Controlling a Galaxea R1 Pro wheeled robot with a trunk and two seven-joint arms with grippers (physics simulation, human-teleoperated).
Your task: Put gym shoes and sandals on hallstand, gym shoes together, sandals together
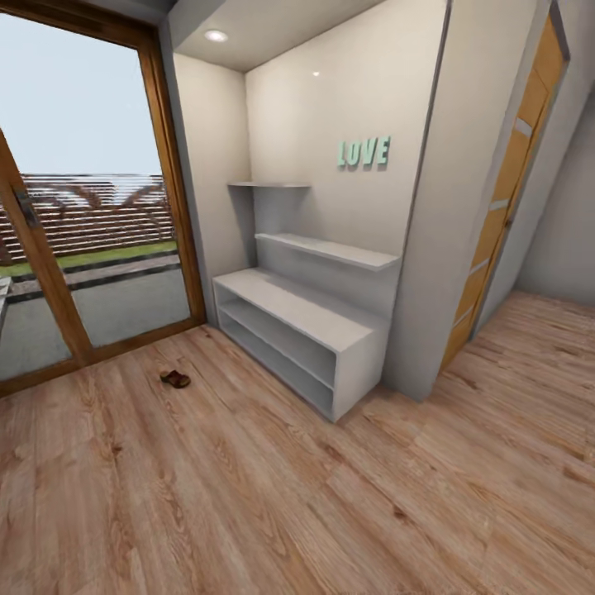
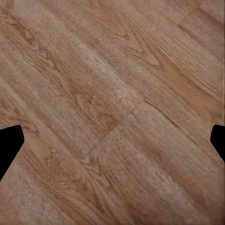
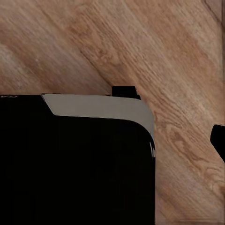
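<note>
Lying on the corridor floor [image 1: 248, 496] near the hallstand [image 1: 306, 330] is one sandal [image 1: 175, 379]. The left hand [image 2: 112, 140] is spread wide apart. The right hand's state I cannot tell.

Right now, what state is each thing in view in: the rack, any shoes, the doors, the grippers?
hallstand: upright against the wall, base tiers and upper shelves bare.
sandal: lying on the corridor floor, apart from the hallstand.
glass door: closed.
wooden door: looks closed.
left gripper: open, over bare floor.
right gripper: one fingertip visible; opening unclear.
</note>
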